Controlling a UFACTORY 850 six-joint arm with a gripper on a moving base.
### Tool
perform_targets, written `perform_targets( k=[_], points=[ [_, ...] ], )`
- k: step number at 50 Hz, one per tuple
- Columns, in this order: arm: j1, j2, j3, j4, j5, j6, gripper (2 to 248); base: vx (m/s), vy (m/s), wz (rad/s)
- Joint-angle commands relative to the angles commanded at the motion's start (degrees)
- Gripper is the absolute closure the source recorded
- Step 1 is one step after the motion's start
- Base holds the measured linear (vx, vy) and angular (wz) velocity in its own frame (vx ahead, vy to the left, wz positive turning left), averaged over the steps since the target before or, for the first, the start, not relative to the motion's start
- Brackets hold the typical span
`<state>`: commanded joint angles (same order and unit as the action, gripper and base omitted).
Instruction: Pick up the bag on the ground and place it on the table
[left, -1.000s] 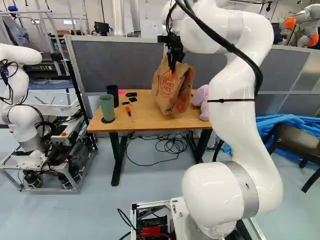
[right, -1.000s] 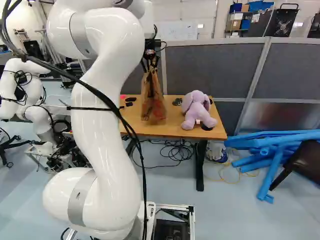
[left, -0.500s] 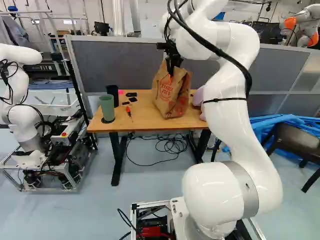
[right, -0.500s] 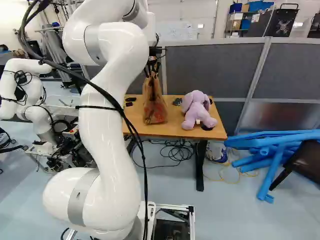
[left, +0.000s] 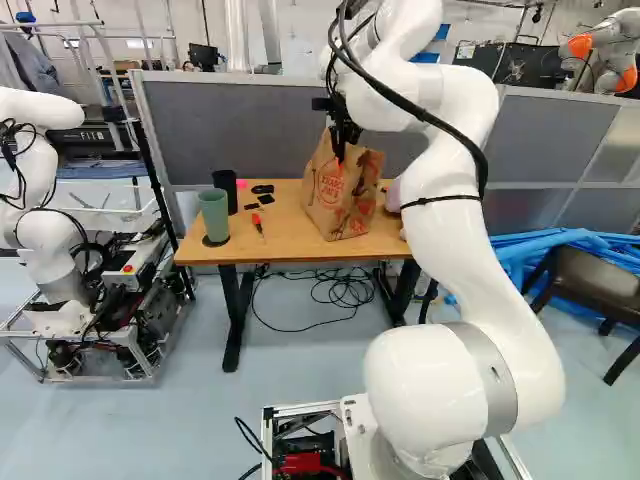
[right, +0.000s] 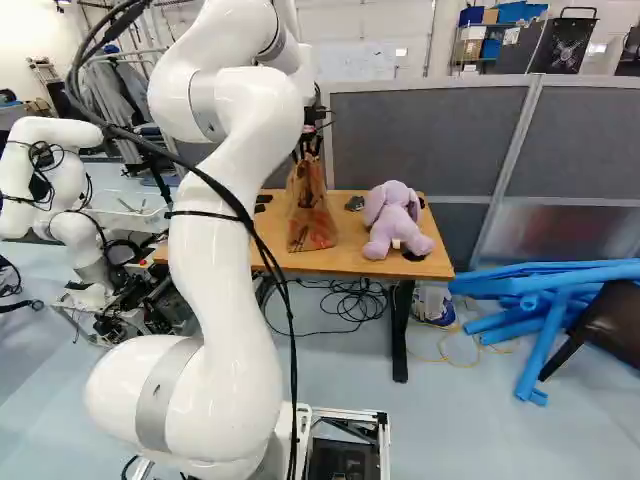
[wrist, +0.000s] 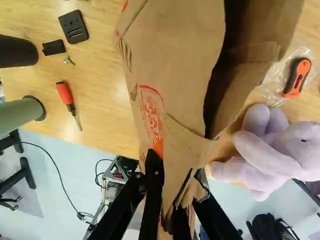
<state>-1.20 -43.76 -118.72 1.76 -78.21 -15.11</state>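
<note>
The gripper (wrist: 177, 165), partly closed, pinches the paper bag (wrist: 175, 65). Paper snagging on release could topple it beneath the gripper.

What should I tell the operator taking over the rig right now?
Gripper: the gripper is shut on the upper part of the paper bag, with paper bunched between its fingers.
Where things are: the bag stands upright, leaning slightly, on the wooden table. The purple plush toy sits close beside it; the green cup and red screwdriver are on its other side.
Done: bag off the floor and at the tabletop; its base looks to be resting there.
Left: confirm it stands steady, open the gripper, then back away clear of the toy.
</note>
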Motion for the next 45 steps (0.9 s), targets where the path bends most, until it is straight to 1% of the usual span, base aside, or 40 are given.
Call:
perform_targets(
  k=[29,30,34,35,40,41,45],
  points=[
    [0.00,-0.26,-0.17,0.00,0.00,0.00,228,0.000,0.000,0.000],
    [0.00,-0.26,-0.17,0.00,0.00,0.00,203,0.000,0.000,0.000],
    [0.00,-0.26,-0.17,0.00,0.00,0.00,203,0.000,0.000,0.000],
    [0.00,-0.26,-0.17,0.00,0.00,0.00,170,0.000,0.000,0.000],
    [0.00,-0.26,-0.17,0.00,0.00,0.00,170,0.000,0.000,0.000],
    [0.00,-0.26,-0.17,0.00,0.00,0.00,136,0.000,0.000,0.000],
    [0.00,-0.26,-0.17,0.00,0.00,0.00,136,0.000,0.000,0.000]
  ],
)
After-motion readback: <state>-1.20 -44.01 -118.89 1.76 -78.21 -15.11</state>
